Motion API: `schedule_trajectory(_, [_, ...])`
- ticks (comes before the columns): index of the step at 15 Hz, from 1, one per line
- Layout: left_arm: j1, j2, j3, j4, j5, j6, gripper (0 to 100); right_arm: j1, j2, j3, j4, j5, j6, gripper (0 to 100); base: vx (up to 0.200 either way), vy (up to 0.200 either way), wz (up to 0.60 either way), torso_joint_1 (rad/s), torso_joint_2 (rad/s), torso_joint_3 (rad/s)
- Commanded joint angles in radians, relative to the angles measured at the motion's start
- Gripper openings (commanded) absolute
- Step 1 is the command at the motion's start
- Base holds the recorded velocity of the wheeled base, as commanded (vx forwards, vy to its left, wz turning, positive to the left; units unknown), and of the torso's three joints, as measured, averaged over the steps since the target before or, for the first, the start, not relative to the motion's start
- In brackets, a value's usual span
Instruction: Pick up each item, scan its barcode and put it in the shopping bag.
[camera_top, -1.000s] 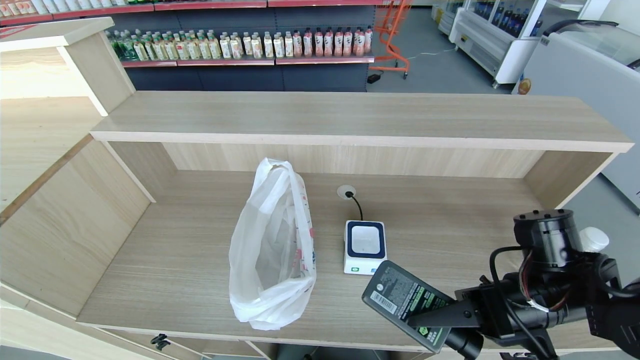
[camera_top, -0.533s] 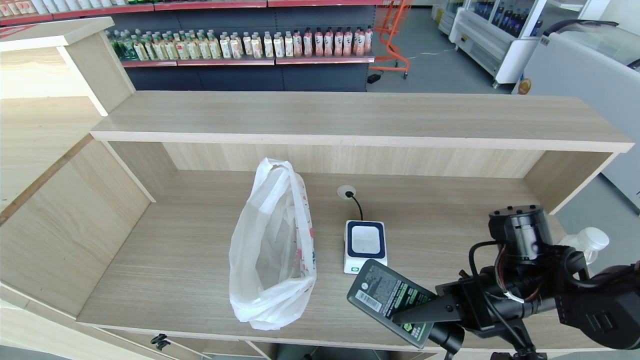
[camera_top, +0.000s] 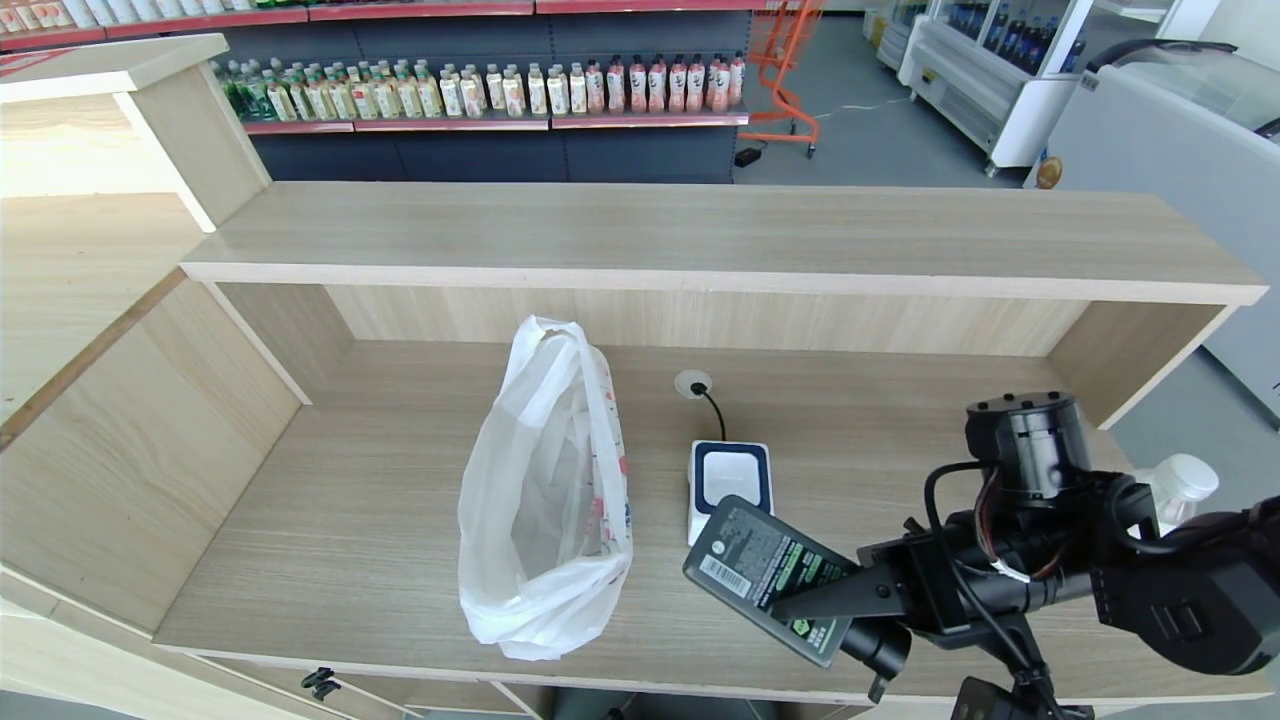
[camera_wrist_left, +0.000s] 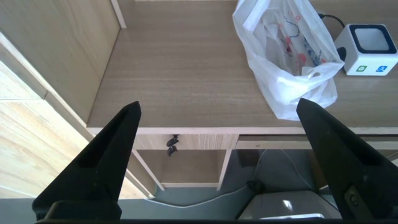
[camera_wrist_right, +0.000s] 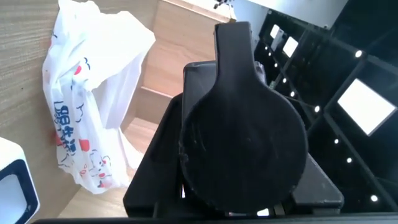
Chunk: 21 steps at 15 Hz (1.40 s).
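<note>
A dark grey flat packet (camera_top: 762, 572) with a white barcode label hangs over the front edge of the scanner (camera_top: 731, 476), label side up. My right gripper (camera_top: 815, 608) is shut on the packet's right end. In the right wrist view a black finger (camera_wrist_right: 242, 143) lies across the packet (camera_wrist_right: 155, 183). The white plastic shopping bag (camera_top: 545, 500) stands open-mouthed left of the scanner. My left gripper (camera_wrist_left: 217, 106) is open with nothing in it, out past the counter's front edge, with the bag (camera_wrist_left: 289, 56) and scanner (camera_wrist_left: 367, 46) beyond it.
The wooden counter (camera_top: 350, 520) has side walls and a raised back ledge (camera_top: 700, 235). The scanner's cable runs to a hole (camera_top: 692, 382) behind it. A white-capped bottle (camera_top: 1185, 480) stands at the counter's right end, behind my right arm.
My right gripper has carried the packet left and slightly away from the front edge; it now overlaps the scanner's front. Bag and scanner have stayed put.
</note>
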<state>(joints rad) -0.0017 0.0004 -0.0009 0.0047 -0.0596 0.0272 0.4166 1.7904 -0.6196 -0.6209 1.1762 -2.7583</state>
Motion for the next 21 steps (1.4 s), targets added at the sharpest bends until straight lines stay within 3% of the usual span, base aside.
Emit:
schedule_trajectory(1, [0.0, 0.0, -0.001, 0.0, 0.0, 0.0, 100, 0.005, 0.01, -0.019, 0.001, 0.0, -0.001, 0, 0.0, 0.0, 0.0, 0.0, 0.0, 0.0])
schedule_trajectory(8, [0.0, 0.0, 0.001, 0.0, 0.0, -0.001, 100, 0.019, -0.016, 0.001, -0.002, 0.0, 0.014, 0, 0.0, 0.0, 0.0, 0.0, 0.0, 0.0])
schedule_trajectory(10, [0.0, 0.0, -0.001, 0.0, 0.0, 0.0, 100, 0.01, -0.129, 0.008, -0.003, -0.001, 0.175, 0, 0.0, 0.0, 0.0, 0.0, 0.0, 0.0])
schedule_trajectory(13, [0.0, 0.0, -0.001, 0.0, 0.0, 0.0, 100, -0.15, -0.385, 0.006, -0.005, -0.044, 0.529, 0, 0.0, 0.0, 0.0, 0.0, 0.0, 0.0])
schedule_trajectory(14, [0.0, 0.0, 0.001, 0.0, 0.0, 0.0, 100, -0.18, -0.414, 0.011, -0.002, -0.063, 0.586, 0, 0.0, 0.0, 0.0, 0.0, 0.0, 0.0])
schedule_trajectory(15, [0.0, 0.0, -0.001, 0.0, 0.0, 0.0, 100, -0.269, -0.462, 0.021, -0.005, -0.112, 0.778, 0, 0.0, 0.0, 0.0, 0.0, 0.0, 0.0])
schedule_trajectory(16, [0.0, 0.0, -0.001, 0.0, 0.0, 0.0, 100, -0.292, -0.47, 0.017, -0.007, -0.125, 0.83, 0, 0.0, 0.0, 0.0, 0.0, 0.0, 0.0])
schedule_trajectory(17, [0.0, 0.0, -0.001, 0.0, 0.0, 0.0, 100, -0.314, -0.471, 0.001, -0.008, -0.127, 0.901, 0, 0.0, 0.0, 0.0, 0.0, 0.0, 0.0])
schedule_trajectory(18, [0.0, 0.0, -0.001, 0.0, 0.0, 0.0, 100, -0.335, -0.496, 0.044, -0.008, -0.061, 1.082, 0, 0.0, 0.0, 0.0, 0.0, 0.0, 0.0])
schedule_trajectory(19, [0.0, 0.0, -0.001, 0.0, 0.0, 0.0, 100, -0.384, -0.517, 0.073, -0.002, -0.049, 1.112, 0, 0.0, 0.0, 0.0, 0.0, 0.0, 0.0])
schedule_trajectory(21, [0.0, 0.0, 0.001, 0.0, 0.0, 0.0, 100, -0.404, -0.529, 0.078, 0.066, -0.055, 1.332, 0, 0.0, 0.0, 0.0, 0.0, 0.0, 0.0])
